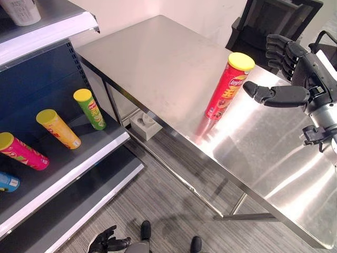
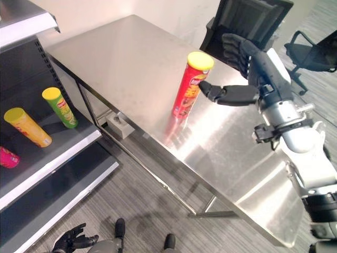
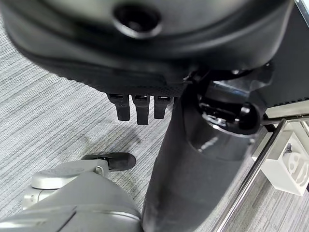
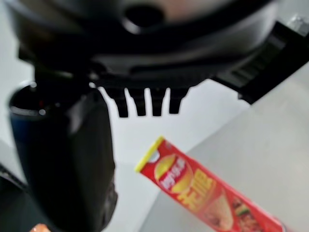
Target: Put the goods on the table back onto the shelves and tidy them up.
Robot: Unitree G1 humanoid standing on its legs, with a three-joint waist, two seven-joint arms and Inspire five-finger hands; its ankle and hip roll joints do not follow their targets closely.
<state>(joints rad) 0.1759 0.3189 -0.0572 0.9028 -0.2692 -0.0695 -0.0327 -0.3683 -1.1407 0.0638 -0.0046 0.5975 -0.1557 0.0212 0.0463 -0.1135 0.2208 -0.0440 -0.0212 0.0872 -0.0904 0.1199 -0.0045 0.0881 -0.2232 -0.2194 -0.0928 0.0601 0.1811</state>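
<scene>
Tall red cardboard crisp tube w/ yellow lid [image 1: 227, 87] standing upright, slightly tilted, on steel-topped table [image 1: 158, 58], near its front edge, mid-table. Long axis vertical, lid up. Nothing else on table top.

Right hand [image 1: 295, 74] hovering just right of tube, about upper-body height, palm facing it. Fingers spread & straight, thumb [image 2: 221, 94] stretched out toward tube wall, tip near but apart, no contact. Nothing held. Right wrist view: tube [image 4: 207, 191] ahead of fingers, gap between, confirms no grip yet.

Left hand [image 1: 108, 242] hanging low by floor, well apart from table, fingers loosely open, idle. Right hand clearly the nearer one.

Key relation: tube lies left of right hand, so coming move prob. a short sideways close-in leftward, fingers wrapping round vertical body below lid. Risk: thumb nudge tips tall narrow tube toward table edge.

Dark shelf unit [image 1: 79, 158] at left, across gap from table. On its middle board standing upright: green tube [image 1: 90, 109], orange-yellow tube [image 1: 58, 128], pink tube [image 1: 22, 151]. Free board space between them.
</scene>
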